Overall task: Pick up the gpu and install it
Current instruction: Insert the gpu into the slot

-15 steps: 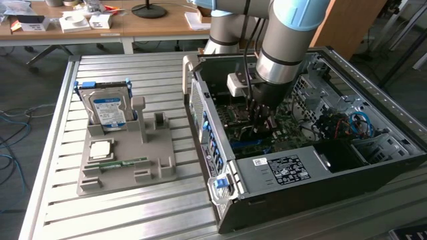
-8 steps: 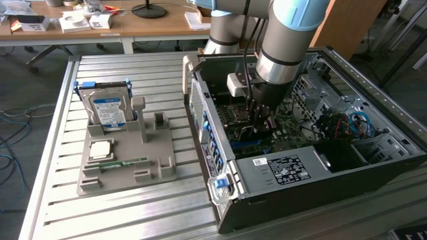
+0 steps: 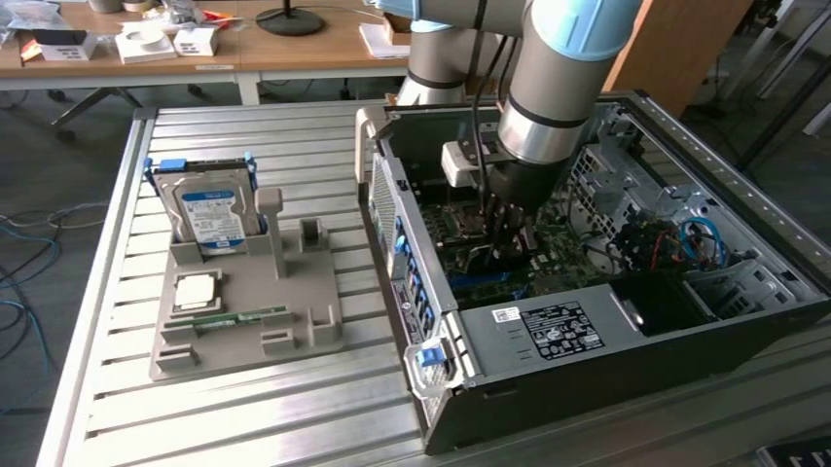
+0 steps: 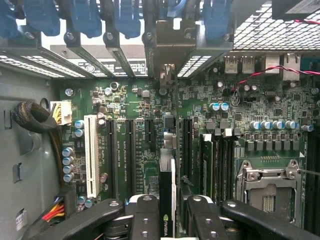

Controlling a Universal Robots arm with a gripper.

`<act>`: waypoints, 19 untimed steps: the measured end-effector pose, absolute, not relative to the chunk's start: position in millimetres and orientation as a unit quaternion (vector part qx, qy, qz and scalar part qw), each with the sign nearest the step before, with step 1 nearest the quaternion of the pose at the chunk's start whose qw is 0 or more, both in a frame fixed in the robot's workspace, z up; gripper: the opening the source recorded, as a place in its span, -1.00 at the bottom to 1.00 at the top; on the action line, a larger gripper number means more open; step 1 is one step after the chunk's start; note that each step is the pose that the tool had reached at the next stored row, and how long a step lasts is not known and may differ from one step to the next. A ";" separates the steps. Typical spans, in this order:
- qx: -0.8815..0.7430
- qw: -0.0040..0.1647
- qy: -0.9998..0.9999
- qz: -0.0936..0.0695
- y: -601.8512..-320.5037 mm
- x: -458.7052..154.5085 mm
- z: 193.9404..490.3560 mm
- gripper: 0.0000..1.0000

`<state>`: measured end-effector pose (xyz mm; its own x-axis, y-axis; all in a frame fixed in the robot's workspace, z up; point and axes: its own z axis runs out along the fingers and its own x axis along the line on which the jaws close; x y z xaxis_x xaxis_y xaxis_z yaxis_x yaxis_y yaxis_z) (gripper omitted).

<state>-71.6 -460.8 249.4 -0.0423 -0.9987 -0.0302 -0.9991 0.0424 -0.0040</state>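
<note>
On the slatted worktop (image 3: pixel 260 409), inside the open computer case (image 3: pixel 520 389), the fingers (image 4: pixel 145 220) clamp the gpu (image 4: pixel 166 180) edge-on over the motherboard (image 4: pixel 150 105).

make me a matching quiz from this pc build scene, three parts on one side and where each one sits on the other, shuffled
Parts:
1. gpu
2. hard drive
3. memory stick

Places:
a. standing upright in the grey holder
b. held in the gripper, above the motherboard
c. lying low on the grey holder

Pairs: 1-b, 2-a, 3-c
</note>
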 end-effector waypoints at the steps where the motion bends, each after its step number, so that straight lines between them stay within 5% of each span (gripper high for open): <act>1: -0.689 0.013 0.725 0.009 -461.0 -71.6 249.2 -0.47; 19: -0.687 0.012 0.726 0.009 -461.0 -71.6 247.9 -0.47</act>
<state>-71.6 -461.0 247.9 -0.0554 -0.9980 -0.0302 -0.9984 0.0555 -0.0040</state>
